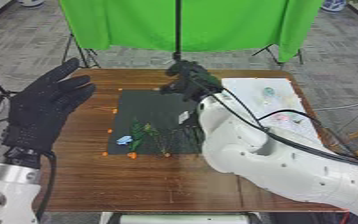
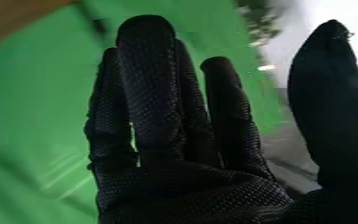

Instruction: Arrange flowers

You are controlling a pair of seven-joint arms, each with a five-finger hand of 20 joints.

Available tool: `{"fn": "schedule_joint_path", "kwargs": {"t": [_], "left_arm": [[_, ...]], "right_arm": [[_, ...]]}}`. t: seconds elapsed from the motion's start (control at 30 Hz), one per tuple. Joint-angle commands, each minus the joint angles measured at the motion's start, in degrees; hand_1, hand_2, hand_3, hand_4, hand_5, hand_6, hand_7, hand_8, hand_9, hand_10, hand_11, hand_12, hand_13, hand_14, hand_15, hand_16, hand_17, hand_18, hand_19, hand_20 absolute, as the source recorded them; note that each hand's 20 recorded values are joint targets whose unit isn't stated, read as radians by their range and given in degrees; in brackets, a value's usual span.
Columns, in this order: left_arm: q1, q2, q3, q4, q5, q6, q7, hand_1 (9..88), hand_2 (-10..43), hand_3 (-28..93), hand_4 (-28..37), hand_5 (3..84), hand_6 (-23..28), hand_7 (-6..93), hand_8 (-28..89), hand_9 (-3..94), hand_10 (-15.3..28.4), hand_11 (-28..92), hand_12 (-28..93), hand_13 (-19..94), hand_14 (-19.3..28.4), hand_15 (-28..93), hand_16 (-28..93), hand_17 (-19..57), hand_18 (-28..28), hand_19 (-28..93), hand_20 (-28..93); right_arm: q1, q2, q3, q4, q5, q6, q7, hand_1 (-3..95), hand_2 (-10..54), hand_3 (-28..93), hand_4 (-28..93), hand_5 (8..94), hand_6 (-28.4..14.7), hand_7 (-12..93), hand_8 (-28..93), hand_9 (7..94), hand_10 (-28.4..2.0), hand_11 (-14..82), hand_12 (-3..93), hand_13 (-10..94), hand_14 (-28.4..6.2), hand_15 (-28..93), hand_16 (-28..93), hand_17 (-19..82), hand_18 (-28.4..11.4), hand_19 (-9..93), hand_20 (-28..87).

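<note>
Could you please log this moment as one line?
right hand: open, empty | left hand: open, empty | blue flower, green stems: on dark mat

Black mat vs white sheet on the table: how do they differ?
Color: the black mat is dark, the white sheet bright.
Place: the mat lies near the table's middle, the sheet to its right.
Load: the mat bears a light-blue flower and green stems; the sheet has small pinkish and greenish items, too small to identify.
Shared: both lie flat on the wooden table, partly hidden by the right arm.
</note>
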Motion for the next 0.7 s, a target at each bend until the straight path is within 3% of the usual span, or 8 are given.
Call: {"fn": "schedule_joint_path", "kwargs": {"t": [0.03,0.07,0.13,0.2,0.37,0.53,0.7], "left_arm": [[2.12,-0.89,-0.29,-0.3,-0.32,0.82,0.34,24.4,6.8,79,-20.1,37.4,9.9,16.2,-11,34.1,21.9,30,12,23,28.4,51,-9,-10.2,24.2,55,17],[2.11,-0.89,-0.18,-0.03,-0.4,0.49,0.46,24.4,6.8,79,-20.1,37.4,9.9,16.2,-11,34.1,21.9,30,12,23,28.4,51,-9,-10.2,24.2,55,17],[2.22,-0.73,-0.12,0.11,-1.7,0.48,0.63,24.3,6.8,79,-20.1,37.3,9.9,16.2,-11,34.1,21.8,30,12,23,28.4,51,-9,-10.2,24.2,55,17],[2.31,-1.04,-0.24,0.24,-0.87,0.35,0.04,24.3,6.7,79,-20.1,37.3,9.8,16.2,-10,34.1,21.8,30,12,23,28.4,51,-9,-10.2,24.3,55,17],[1.99,-0.96,0.43,0.69,-1.2,-0.23,0.25,24.2,6.6,79,-20.1,37.2,9.8,16.2,-10,34.0,21.7,30,12,23,28.4,51,-9,-10.2,24.3,55,17],[1.33,-1.08,0.67,0.85,-1.03,-0.44,-0.32,23.9,6.2,79,-19.9,37.1,9.7,16.3,-10,34.0,21.8,30,12,23,28.3,51,-9,-10.2,24.3,55,17],[0.48,-1.18,1.39,1.12,-1.11,-0.5,-0.77,24.0,6.2,79,-19.9,37.1,9.7,16.2,-10,34.3,21.9,30,12,23,28.4,51,-9,-10.1,24.3,55,18]], "right_arm": [[-8.73,12.06,9.35,2.53,-0.67,0.38,7.32,33.4,-8.7,76,-28,50.4,-1.5,14,-12,58.7,-17.5,13.3,11.7,68,-11.0,64,11,23,-20.6,81,10],[-9.96,12.91,10.42,2.42,-1.48,0.08,8.7,33.4,-8.7,76,-28,50.4,-1.6,14,-12,58.6,-17.6,13.3,11.6,68,-11.1,64,10,23,-20.7,82,10],[-12.9,13.4,13.48,2.64,-3.38,-1.23,12.04,33.5,-8.7,76,-28,50.6,-1.9,14,-12,58.2,-18.3,13.2,11.6,68,-11.5,64,10,25,-21.4,83,10],[-15.15,14.14,15.72,3.03,-4.09,-0.83,13.87,34.1,-8.8,76,-28,51.4,-2.9,13,-12,57.3,-20.1,12.3,11.1,69,-11.5,64,9,26,-21.8,84,9],[-18.14,15.76,18.97,5.3,-4.34,-2.39,16.81,35.2,-9.1,76,-27,51.9,-3.9,12,-12,56.2,-21.9,11.8,10.9,71,-11.2,64,9,28,-22.7,90,-3],[-17.91,17.02,18.21,7.57,-3.14,-4.85,17.99,35.5,-9.4,76,-27,50.5,-4.0,12,-12,56.0,-22.4,11.7,10.8,72,-11.3,64,9,29,-22.8,92,-7],[-17.98,16.42,17.26,9.17,-3.36,-7.91,19.14,36.4,-9.5,75,-27,50.8,-3.5,12,-12,63.1,-22.1,13.4,11.1,76,-10.3,66,10,32,-23.6,93,-6]]}}
